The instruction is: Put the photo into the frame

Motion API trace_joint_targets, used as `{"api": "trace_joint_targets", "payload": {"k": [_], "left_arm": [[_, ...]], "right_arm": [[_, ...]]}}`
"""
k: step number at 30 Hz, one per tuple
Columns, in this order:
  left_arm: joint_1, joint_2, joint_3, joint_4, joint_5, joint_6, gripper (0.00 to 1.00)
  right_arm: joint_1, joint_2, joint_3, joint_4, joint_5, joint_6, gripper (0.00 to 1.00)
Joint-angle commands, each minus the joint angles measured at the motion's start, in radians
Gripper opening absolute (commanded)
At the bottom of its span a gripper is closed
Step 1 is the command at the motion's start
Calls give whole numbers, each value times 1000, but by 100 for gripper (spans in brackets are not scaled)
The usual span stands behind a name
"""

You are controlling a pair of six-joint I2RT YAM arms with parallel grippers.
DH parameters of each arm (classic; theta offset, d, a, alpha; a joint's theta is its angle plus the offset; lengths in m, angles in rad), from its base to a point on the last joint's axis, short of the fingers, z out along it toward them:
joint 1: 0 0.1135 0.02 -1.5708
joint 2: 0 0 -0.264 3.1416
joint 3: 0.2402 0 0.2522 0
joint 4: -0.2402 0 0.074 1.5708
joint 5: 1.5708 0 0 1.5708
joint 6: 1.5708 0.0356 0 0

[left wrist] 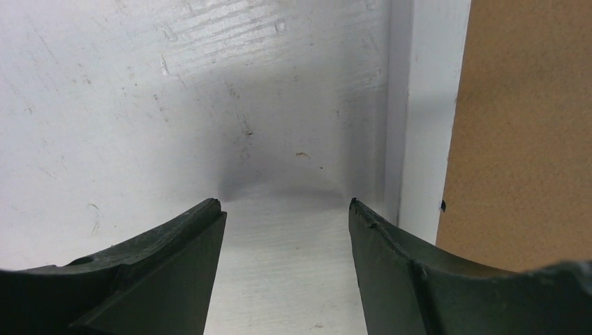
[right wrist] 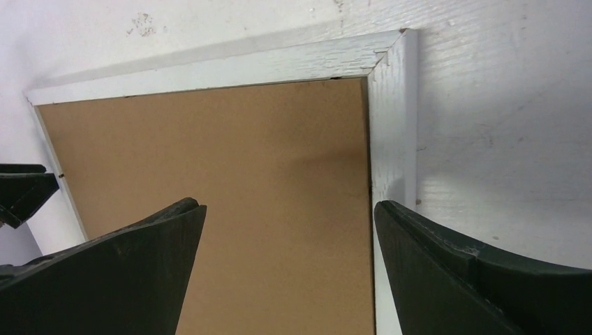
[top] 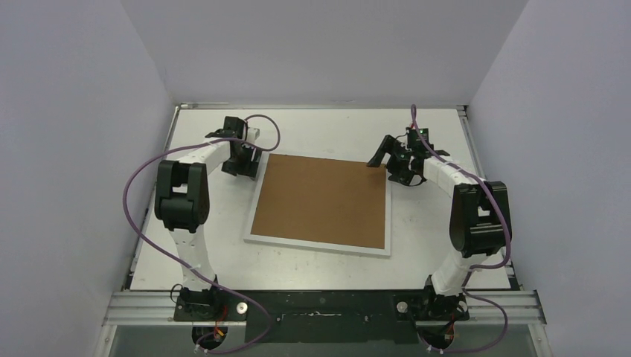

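The frame [top: 318,245] is lying flat mid-table, with the brown backing board [top: 321,201] filling its opening. Both are sitting low, so nothing is blocking passage above them. Bare table [top: 320,128] is showing as a strip on all 4 sides of the frame, widest at the left and right sides.

The left gripper [top: 239,162] is occupying the far-left corner zone, fingers parted over bare table just beside the frame's edge. The right gripper [top: 387,158] is hanging over the far-right corner, fingers spread across the border.

The left arm [top: 182,197] and right arm [top: 476,216] are standing in the 2 side strips. 3 walls [top: 82,149] are closing the left, far and right sides. A purple cable [top: 128,201] is looping toward the left wall, narrowing that lane.
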Motion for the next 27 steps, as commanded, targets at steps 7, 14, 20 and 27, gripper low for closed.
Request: {"api": "trace_joint_targets", "payload": {"k": [7,14,20,27], "left_arm": [[3,16,52,-3,38,-22,62],[2,9,38,6,42,-20,62],[-4,7,24,16,52,-21,61],[-15,10,18,23,53,-22,61]], "right_arm": [[12,23,28,50,-15,-13,98],[18,24,-3,57,-16,-1,98],[27,30,-25,76,-34,17,98],[43,42,-36,92,-57,43,98]]}}
